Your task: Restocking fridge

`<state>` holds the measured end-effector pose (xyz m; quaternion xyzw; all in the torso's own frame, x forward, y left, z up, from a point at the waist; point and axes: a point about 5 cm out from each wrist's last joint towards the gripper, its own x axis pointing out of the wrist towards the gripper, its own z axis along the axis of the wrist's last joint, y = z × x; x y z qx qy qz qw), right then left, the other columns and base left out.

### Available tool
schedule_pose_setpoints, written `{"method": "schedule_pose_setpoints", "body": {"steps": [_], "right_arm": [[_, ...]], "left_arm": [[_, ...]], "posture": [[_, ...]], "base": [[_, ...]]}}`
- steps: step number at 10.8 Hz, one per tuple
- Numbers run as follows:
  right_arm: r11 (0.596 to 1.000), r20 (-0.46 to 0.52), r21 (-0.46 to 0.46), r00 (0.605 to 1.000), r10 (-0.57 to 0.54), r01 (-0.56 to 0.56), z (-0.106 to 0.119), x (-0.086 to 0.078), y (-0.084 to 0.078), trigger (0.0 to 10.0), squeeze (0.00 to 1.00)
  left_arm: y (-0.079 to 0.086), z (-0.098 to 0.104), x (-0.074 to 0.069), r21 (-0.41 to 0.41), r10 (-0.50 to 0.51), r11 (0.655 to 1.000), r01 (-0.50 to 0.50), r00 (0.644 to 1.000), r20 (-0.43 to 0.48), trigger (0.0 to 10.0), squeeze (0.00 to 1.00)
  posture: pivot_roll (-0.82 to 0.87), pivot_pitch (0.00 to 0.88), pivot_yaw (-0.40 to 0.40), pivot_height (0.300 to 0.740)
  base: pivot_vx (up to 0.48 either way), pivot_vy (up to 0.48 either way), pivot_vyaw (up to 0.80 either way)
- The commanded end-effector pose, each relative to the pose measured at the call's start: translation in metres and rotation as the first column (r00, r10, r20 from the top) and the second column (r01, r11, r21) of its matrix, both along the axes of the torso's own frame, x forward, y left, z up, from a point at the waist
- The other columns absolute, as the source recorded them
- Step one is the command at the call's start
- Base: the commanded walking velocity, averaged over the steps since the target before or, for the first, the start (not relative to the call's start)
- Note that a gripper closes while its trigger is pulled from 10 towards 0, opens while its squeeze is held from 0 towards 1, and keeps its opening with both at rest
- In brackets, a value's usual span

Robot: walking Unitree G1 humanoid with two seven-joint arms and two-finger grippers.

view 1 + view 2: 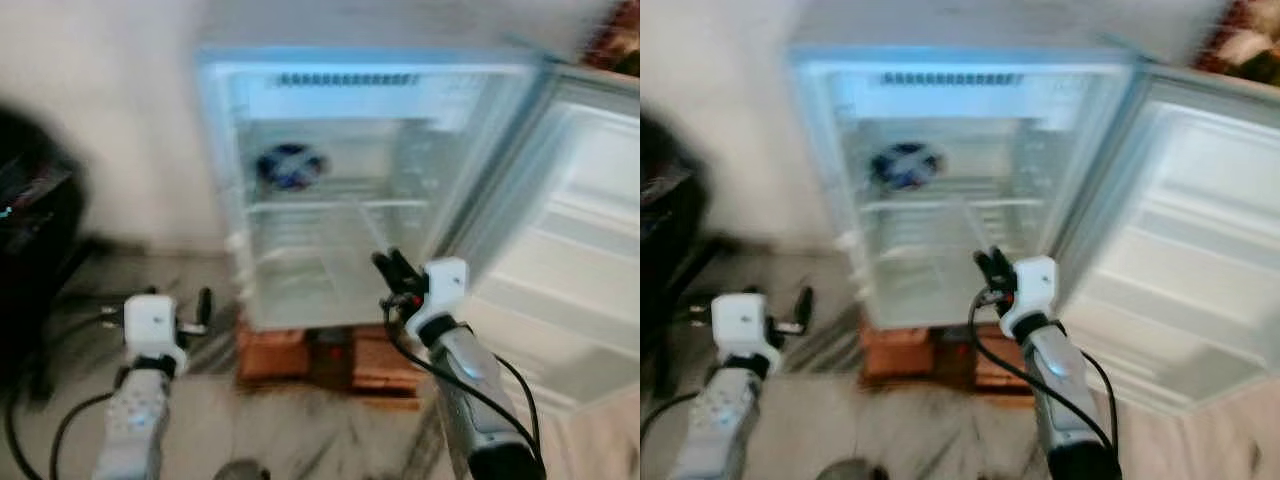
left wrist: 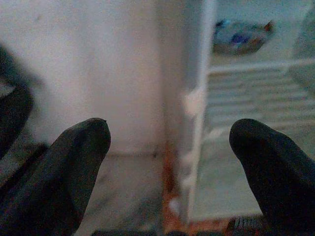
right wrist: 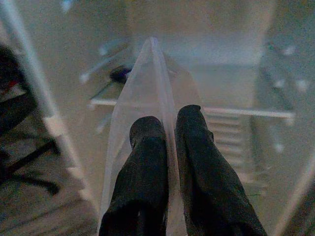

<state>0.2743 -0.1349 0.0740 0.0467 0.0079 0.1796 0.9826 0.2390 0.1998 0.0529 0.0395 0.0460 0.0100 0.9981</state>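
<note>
Two claws up in front of the open fridge [image 1: 330, 190]; head views are blurred. Fridge door [image 1: 580, 230] swung wide to the right, its inner racks look bare. Fridge stands on a low base of red bricks on the marble floor [image 1: 300, 430].

Right claw [image 1: 392, 268] sits at the near edge of the fridge opening, low right of centre. Its fingers [image 3: 147, 162] are pressed together, pinching a clear plastic sheet or bag [image 3: 147, 98] that stands edge-on between them and reaches toward the wire shelf [image 3: 236, 113]. What the plastic is exactly, can't tell.

Left claw [image 1: 204, 305] is left of the fridge, outside the cabinet, near its left wall edge [image 2: 197, 123]. Fingers [image 2: 74, 167] spread wide, nothing between them.

Contents: one blue-and-white packet [image 1: 290, 166] on the upper shelf, far left. Lower compartment looks open, with free room below the wire shelf.

Dark furniture [image 1: 35, 230] stands far left against the wall, well apart from the fridge; open floor between it and the left arm.
</note>
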Motion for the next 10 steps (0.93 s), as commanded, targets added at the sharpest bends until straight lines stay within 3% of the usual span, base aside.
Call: {"method": "schedule_pose_setpoints", "body": {"steps": [1, 7, 10], "right_arm": [[0.999, -0.005, -0.015, 0.999, -0.039, 0.039, -0.003, -0.002, -0.01, 10.0, 0.0], [0.996, 0.006, -0.029, 0.996, -0.084, 0.084, -0.003, -0.001, -0.015, 10.0, 0.0], [0.992, 0.011, -0.039, 0.992, -0.123, 0.124, -0.003, 0.0, -0.021, 10.0, 0.0]], "left_arm": [[-0.007, -0.001, -0.001, -0.012, -0.024, 1.0, 0.024, 1.0, -0.009, 10.0, 0.0], [-0.008, -0.002, 0.002, -0.008, -0.037, 0.999, 0.037, 0.999, -0.02, 10.0, 0.0], [-0.009, -0.003, 0.002, -0.013, -0.036, 0.999, 0.035, 0.999, -0.02, 10.0, 0.0]], "posture": [[0.14, 0.046, -0.05, 0.74], [0.14, 0.052, -0.047, 0.74], [0.14, 0.051, -0.049, 0.74]], "base": [[0.319, 0.251, 0.0], [0.328, 0.0, 0.0], [0.08, 0.0, 0.0]]}}
